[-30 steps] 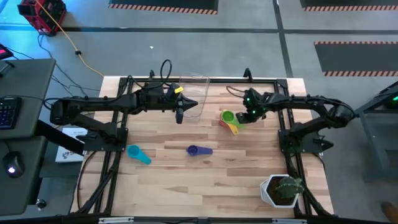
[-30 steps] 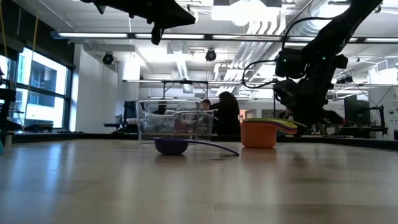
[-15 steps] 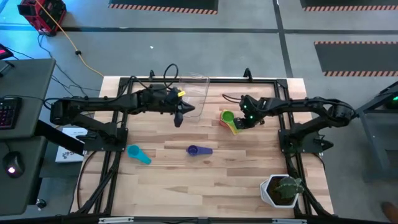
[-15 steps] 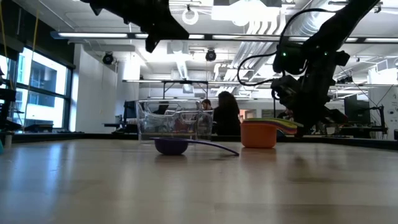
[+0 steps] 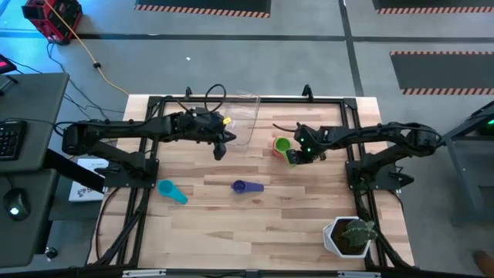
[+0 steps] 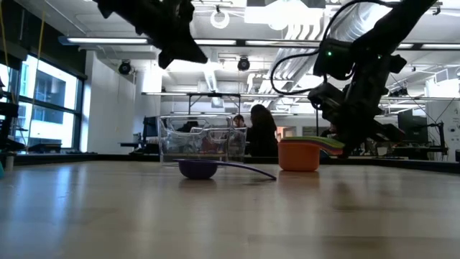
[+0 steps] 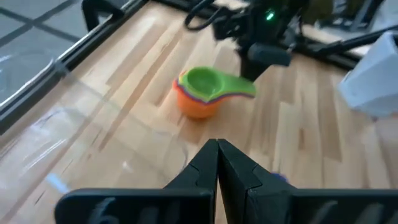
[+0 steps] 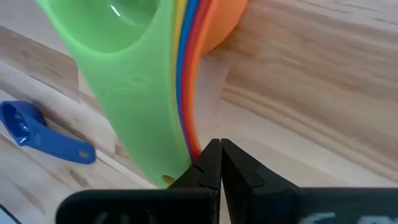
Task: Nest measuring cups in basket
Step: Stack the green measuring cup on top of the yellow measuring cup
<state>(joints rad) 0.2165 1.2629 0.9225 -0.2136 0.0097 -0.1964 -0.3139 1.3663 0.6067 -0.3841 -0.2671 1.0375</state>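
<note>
High view, left to right. No brand, label or writing can be read on any object.

Left of centre on the wooden worktop (image 5: pixel 231 224) lies a teal cup (image 5: pixel 171 191), on its own. The left arm reaches from the frame's left edge toward the middle, its forearm roughly level above the worktop. The left tool (image 5: pixel 219 148) hangs in the air, its fingers pressed together and holding nothing, just beside the near left corner of the clear basket (image 5: pixel 245 108). The basket stands at the upper middle of the frame, against the far edge of the worktop.

At centre, below the basket, lies a purple cup (image 5: pixel 239 186), handle pointing right.

Right of centre stands a nested stack of cups (image 5: pixel 284 149), a green cup (image 7: pixel 205 81) on top and an orange cup (image 7: pixel 196 106) as its outer shell. The stack is on the worktop, outside the basket. The right arm stretches in from the frame's right edge, bent at the elbow. The right tool (image 5: pixel 299 157) is lowered beside the stack's handles, fingers together; in the right wrist view its tips meet at the edge of those handles without clamping them.

At the lower right corner sits a white pot with a green plant (image 5: pixel 349 236).
</note>
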